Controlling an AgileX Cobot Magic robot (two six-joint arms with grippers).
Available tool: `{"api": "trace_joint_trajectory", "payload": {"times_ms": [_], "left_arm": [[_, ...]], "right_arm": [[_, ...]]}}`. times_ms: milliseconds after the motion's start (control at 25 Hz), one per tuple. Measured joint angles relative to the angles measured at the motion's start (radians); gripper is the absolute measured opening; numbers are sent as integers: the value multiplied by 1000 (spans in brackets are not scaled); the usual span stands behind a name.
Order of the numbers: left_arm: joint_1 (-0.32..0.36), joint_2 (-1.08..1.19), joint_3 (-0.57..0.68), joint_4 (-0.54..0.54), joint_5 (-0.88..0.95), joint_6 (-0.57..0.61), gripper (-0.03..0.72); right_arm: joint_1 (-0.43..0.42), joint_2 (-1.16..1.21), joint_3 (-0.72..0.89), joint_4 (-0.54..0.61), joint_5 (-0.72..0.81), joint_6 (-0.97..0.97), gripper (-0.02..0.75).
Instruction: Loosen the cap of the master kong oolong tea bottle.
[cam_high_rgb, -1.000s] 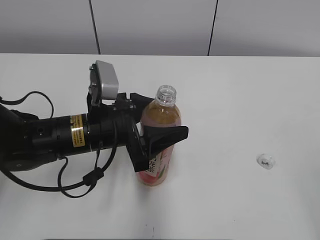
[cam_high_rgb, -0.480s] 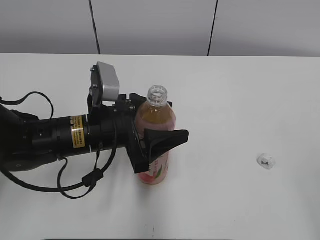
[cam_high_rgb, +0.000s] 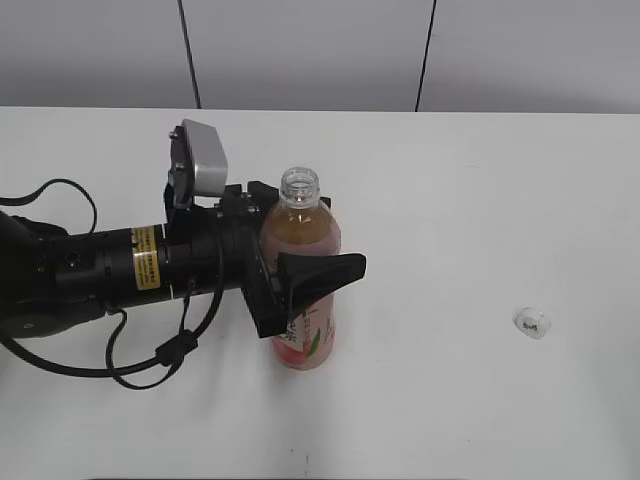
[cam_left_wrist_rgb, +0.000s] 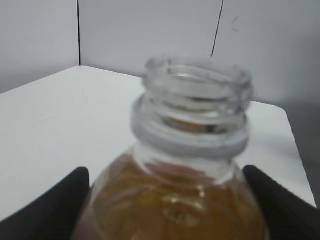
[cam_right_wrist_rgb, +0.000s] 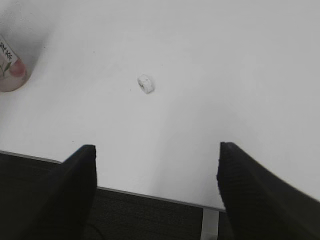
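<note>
The master kong oolong tea bottle (cam_high_rgb: 303, 285) stands upright on the white table with its mouth open and no cap on; amber tea fills it. My left gripper (cam_high_rgb: 306, 238) is open around its shoulder, one black finger on each side. The left wrist view shows the bare threaded neck (cam_left_wrist_rgb: 192, 107) between the fingers (cam_left_wrist_rgb: 165, 205). The white cap (cam_high_rgb: 532, 323) lies loose on the table far to the right. In the right wrist view the cap (cam_right_wrist_rgb: 145, 83) lies ahead of my open, empty right gripper (cam_right_wrist_rgb: 157, 165), with the bottle's base (cam_right_wrist_rgb: 10, 70) at the left edge.
The white table (cam_high_rgb: 480, 200) runs back to a grey panelled wall. The left arm's black body and cables (cam_high_rgb: 90, 275) lie across the table's left side. The right gripper hangs over the table's front edge (cam_right_wrist_rgb: 150, 194), with dark floor below.
The left gripper has opened a little wider around the bottle. The bottle was tilted to the right and now stands upright. The cap has not moved.
</note>
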Motion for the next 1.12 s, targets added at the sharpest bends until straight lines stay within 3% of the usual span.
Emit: {"api": "trace_joint_trajectory", "payload": {"times_ms": [320,1120], "left_arm": [[0,0,0,-1,0,0,587],[37,0,0,27,0,0,594]], "right_arm": [[0,0,0,0,0,0,566],[0,0,0,0,0,0,566]]}}
